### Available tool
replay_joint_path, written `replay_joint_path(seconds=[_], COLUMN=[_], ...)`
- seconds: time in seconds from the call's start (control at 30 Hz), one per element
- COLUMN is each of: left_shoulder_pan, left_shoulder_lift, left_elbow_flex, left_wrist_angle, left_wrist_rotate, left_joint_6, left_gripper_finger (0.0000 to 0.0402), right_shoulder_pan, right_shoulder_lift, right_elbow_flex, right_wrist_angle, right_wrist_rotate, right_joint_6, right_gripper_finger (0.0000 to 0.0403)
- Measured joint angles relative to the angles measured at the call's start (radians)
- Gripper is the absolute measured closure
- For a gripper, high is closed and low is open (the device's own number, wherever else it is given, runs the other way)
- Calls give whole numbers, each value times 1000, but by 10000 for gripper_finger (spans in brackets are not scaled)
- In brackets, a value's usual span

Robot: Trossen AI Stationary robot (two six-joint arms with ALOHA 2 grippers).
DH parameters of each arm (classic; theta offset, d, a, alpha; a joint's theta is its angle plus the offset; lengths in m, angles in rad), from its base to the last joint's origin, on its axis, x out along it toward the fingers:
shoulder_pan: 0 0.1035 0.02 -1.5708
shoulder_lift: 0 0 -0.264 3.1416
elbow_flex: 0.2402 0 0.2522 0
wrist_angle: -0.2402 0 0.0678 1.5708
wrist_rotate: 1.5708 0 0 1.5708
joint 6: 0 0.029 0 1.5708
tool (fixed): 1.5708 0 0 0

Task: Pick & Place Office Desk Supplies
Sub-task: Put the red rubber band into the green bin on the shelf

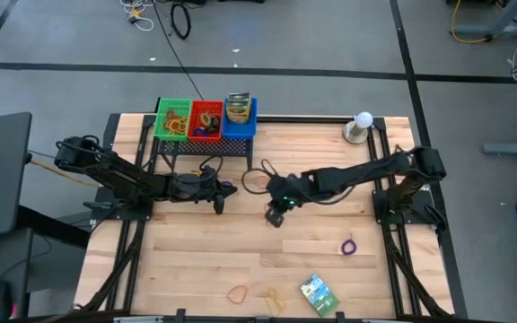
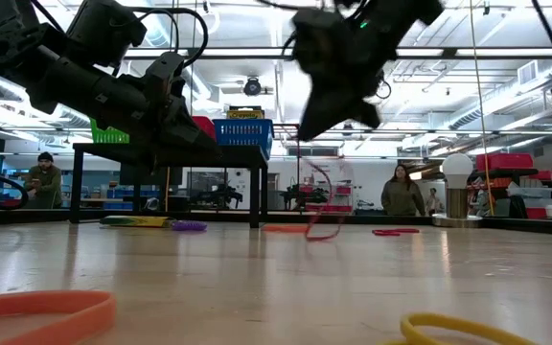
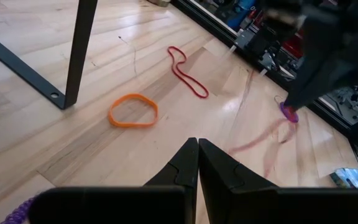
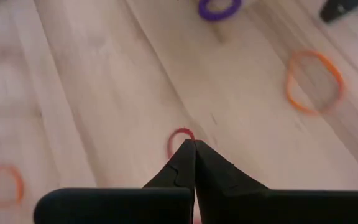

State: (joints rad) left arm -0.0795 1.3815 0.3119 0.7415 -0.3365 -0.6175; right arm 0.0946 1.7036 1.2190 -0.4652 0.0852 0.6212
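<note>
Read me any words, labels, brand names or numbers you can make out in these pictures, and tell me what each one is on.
None can be read.
Green printed packet near the table's front edge: has print, too small to read.
Item standing in the blue bin on the rack: printed front, too blurred to read.
Room behind the table: no legible signs.

Thin red rubber band (image 2: 322, 206) dangling blurred above table, purple loop (image 1: 348, 246), orange loop (image 1: 237, 293), green packet (image 1: 318, 293) lying flat near front edge

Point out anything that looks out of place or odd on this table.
Loose rubber bands lie scattered over the table rather than in the bins, such as a purple band and an orange band. A green packet sits askew near the front edge.
</note>
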Motion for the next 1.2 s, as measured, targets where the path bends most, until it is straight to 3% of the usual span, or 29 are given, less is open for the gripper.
replay_joint_path(seconds=[0.3, 0.5, 0.67, 0.93, 1.07, 1.2], left_shoulder_pan=[0, 8, 9, 13, 36, 71], left_shoulder_lift=[0, 0, 0, 0, 0, 0], left_elbow_flex=[0, 0, 0, 0, 0, 18], left_wrist_angle=[24, 115, 152, 180, 229, 240], left_wrist_rotate=[0, -1, -3, -4, -9, 39], left_joint_6=[0, 0, 0, 0, -36, -137], left_gripper_finger=[383, 383, 383, 383, 383, 383], right_shoulder_pan=[-54, -65, -64, -84, -69, -36], right_shoulder_lift=[208, 281, 261, 110, 60, 29], right_elbow_flex=[0, 0, 0, 0, -3, -91], right_wrist_angle=[332, 391, 350, 159, 107, 203], right_wrist_rotate=[-97, -102, -91, -22, 23, 95], right_joint_6=[-32, -31, -26, -117, -184, -178], right_gripper_finger=[399, 390, 341, 269, 281, 339])
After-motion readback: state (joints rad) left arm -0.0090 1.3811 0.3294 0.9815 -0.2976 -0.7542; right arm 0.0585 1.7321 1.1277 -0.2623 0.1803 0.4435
